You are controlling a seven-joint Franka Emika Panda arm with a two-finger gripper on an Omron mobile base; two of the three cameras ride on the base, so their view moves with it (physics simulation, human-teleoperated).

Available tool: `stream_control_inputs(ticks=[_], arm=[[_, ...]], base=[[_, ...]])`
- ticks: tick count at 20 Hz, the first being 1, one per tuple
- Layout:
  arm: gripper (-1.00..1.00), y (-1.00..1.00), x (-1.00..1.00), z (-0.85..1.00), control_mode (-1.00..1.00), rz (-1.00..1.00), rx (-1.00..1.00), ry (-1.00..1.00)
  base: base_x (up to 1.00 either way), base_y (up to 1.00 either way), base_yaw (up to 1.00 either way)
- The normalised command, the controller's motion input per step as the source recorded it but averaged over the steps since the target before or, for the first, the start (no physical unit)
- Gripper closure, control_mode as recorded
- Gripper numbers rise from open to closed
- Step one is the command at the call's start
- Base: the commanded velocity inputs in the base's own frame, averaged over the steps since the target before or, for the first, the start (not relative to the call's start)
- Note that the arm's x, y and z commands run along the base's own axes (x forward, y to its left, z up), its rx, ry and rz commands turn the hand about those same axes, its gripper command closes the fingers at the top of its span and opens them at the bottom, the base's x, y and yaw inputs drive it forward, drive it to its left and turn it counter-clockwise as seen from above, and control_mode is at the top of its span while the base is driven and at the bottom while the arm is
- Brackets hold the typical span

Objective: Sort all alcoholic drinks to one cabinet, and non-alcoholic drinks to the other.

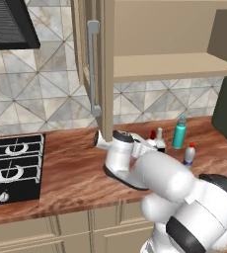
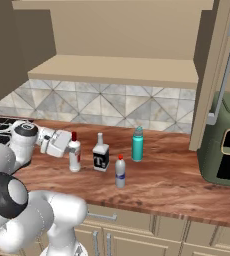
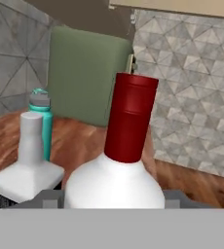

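1. We are finding the gripper (image 2: 73,152) closed around the body of the white bottle (image 2: 75,155), with the bottle standing upright on the counter (image 2: 162,180). In the hand view the white bottle (image 3: 115,187) is sitting between the two finger tips (image 3: 48,198), its dark red cap rising up the middle of the frame.
2. We are seeing the square bottle (image 2: 101,155) with the dark label standing just beside the white bottle, on its right in the right base view.
3. The small bottle (image 2: 120,172) with the red cap and blue label is standing nearer the counter's front edge, close to the square bottle.
4. The teal bottle (image 2: 137,144) is standing farther back, toward the tiled wall (image 2: 112,107), apart from the small bottle.
5. All four bottles are standing upright on the counter, below the open cabinet (image 2: 117,70), whose shelf is bare.
6. The cabinet door (image 2: 214,75) with its grey bar handle is hanging open above the green appliance (image 2: 224,145) at the right.
7. In the left base view we are noting a second open door (image 1: 98,69) and a stove (image 1: 12,165) at the counter's left end.
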Motion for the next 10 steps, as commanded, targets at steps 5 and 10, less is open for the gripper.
stream_control_inputs(ticks=[5,10], arm=[[1.00,-0.11,-0.32,0.29,-1.00,0.15,0.00,0.00],[1.00,-0.06,-0.29,0.35,-1.00,0.16,0.00,0.01]], base=[[0.00,0.00,0.00],[0.00,0.00,0.00]])
